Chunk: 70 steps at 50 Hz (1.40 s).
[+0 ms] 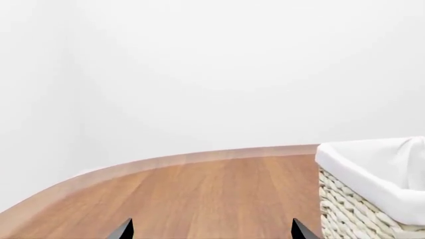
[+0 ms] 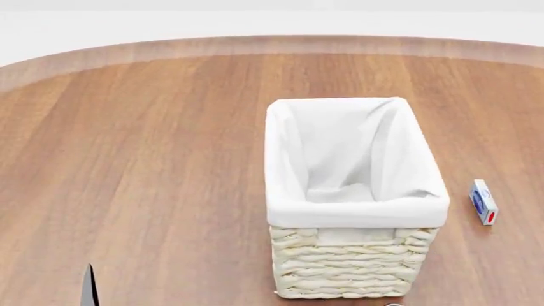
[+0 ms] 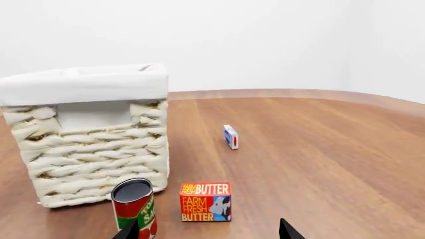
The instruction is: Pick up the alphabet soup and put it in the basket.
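Observation:
The alphabet soup is out of view in all frames. The basket point(image 2: 357, 211), cream wicker with a white cloth lining, stands in the middle of the wooden table and looks empty inside. It also shows in the left wrist view point(image 1: 371, 181) and in the right wrist view point(image 3: 86, 85). My left gripper point(image 1: 212, 232) is open and empty, low over the table to the basket's left. One of its fingertips point(image 2: 88, 288) shows in the head view. My right gripper point(image 3: 208, 232) is open and empty, near the front of the basket.
A grey-topped red-and-green can point(image 3: 135, 205) stands by the basket's front corner, close to one right fingertip. An orange butter box point(image 3: 205, 201) stands beside it. A small blue-and-white box point(image 2: 483, 201) lies right of the basket, also seen in the right wrist view point(image 3: 230, 137). The table's curved edge point(image 2: 272, 43) runs along the back.

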Tool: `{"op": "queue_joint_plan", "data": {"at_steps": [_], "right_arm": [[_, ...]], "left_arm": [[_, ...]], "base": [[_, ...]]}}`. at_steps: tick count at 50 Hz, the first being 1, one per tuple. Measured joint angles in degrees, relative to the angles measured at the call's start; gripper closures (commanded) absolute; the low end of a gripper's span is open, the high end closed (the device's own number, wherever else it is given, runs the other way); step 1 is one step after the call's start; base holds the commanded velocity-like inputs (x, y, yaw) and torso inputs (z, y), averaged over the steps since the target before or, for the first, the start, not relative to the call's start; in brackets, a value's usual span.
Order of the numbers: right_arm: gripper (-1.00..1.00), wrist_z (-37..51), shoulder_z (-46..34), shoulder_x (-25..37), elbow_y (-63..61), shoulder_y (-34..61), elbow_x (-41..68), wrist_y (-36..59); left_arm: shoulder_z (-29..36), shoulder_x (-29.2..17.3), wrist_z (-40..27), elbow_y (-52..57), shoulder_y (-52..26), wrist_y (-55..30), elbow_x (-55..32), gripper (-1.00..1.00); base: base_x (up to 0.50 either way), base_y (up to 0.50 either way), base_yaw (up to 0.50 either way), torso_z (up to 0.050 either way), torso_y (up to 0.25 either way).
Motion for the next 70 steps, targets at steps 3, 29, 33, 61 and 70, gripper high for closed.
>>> {"op": "queue_joint_plan", "data": {"at_steps": [3,29,33,61,70], "right_arm": [[-1.0,0.4,0.1,0.1,-0.7,-0.2,0.1,0.1],[-1.0,3.1,1.9,1.3,-0.7,-0.1,1.0,0.2],[-1.0,3.4,2.3,1.4,0.3,0.2,1.1,-0.2],[-1.0,2.7,1.6,0.8,11.3,4.6,0.1,-4.7],[-1.0,2.3,1.2,0.5,15.2,6.2,-0.1,-6.3]], "left_arm": [[0.1,-0.1,-0.1,-0.1,-0.1,0.0,-0.1,-1.0],[0.9,-1.1,-1.3,-0.4,-0.5,0.0,-1.1,-1.0],[1.0,-1.3,-1.5,-0.5,-0.6,0.0,-1.3,-1.0],[1.6,-2.3,-2.6,-0.3,-0.7,0.0,-2.0,-1.0],[1.7,-2.5,-2.9,-0.4,-0.7,0.1,-2.2,-1.0]], "base": [[0.0,0.0,0.0,0.0,0.0],[0.0,0.0,0.0,0.0,0.0],[0.0,0.0,0.0,0.0,0.0],[0.0,0.0,0.0,0.0,0.0],[0.0,0.0,0.0,0.0,0.0]]}}
